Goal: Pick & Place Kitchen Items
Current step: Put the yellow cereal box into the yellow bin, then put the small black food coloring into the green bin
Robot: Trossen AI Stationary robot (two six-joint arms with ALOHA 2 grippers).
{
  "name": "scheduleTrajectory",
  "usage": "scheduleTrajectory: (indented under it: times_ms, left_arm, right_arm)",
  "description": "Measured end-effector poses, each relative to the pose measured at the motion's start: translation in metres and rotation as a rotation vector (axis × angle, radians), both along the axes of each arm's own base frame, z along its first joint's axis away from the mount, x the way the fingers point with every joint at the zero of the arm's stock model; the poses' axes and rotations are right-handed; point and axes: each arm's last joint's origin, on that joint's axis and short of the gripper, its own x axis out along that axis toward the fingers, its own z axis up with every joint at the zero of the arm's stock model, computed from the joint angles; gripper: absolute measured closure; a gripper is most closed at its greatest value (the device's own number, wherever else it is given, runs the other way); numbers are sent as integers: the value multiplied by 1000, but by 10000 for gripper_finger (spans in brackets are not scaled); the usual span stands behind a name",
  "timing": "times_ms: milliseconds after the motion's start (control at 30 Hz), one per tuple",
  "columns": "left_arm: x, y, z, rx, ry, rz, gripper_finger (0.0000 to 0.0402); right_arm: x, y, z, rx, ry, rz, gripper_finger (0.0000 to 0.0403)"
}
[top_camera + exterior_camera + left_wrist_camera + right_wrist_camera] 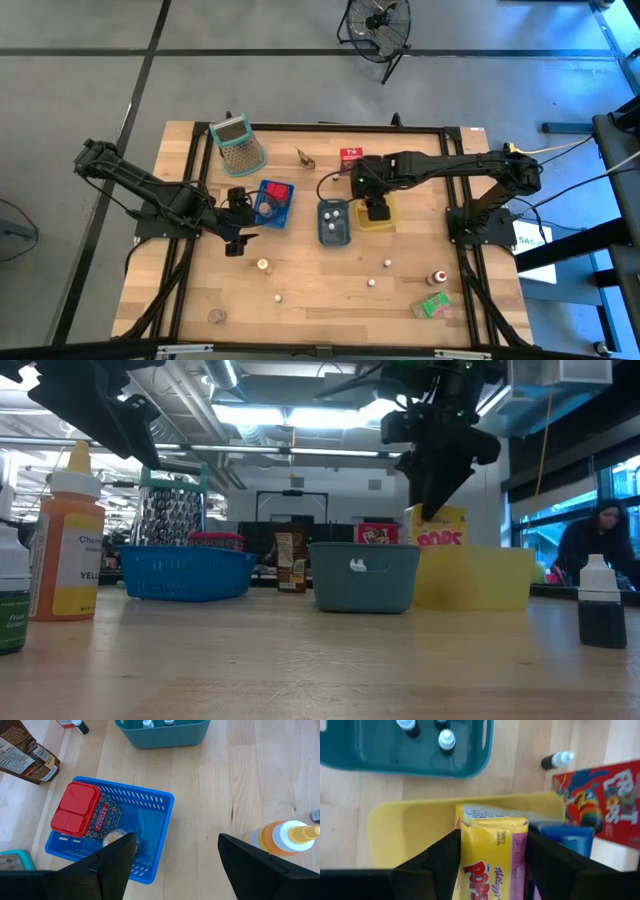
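Three trays block the tabletop (200,290) centre: blue tray (274,203), grey-blue tray (334,222), yellow tray (380,216). The grater (238,146) obstructs the far left. The near strip is passable, with scattered small pieces and an orange bottle (263,265).

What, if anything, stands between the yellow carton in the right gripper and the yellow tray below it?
Nothing visible. The right gripper holds the yellow carton upright directly over the yellow tray, partly inside it. A blue carton stands beside it in the tray, not beneath it.
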Motion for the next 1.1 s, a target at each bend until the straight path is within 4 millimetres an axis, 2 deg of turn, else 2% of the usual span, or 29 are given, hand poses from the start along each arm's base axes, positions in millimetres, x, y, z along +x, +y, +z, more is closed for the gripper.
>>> scheduleTrajectory:
  times_ms: [533, 1100]
  left_arm:
    - [0, 0, 0, 0, 0, 0, 123]
    - [0, 0, 0, 0, 0, 0, 123]
  right_arm:
    - [-5, 1, 2, 12, 23, -39, 190]
    - [-8, 5, 30, 1, -97, -19, 190]
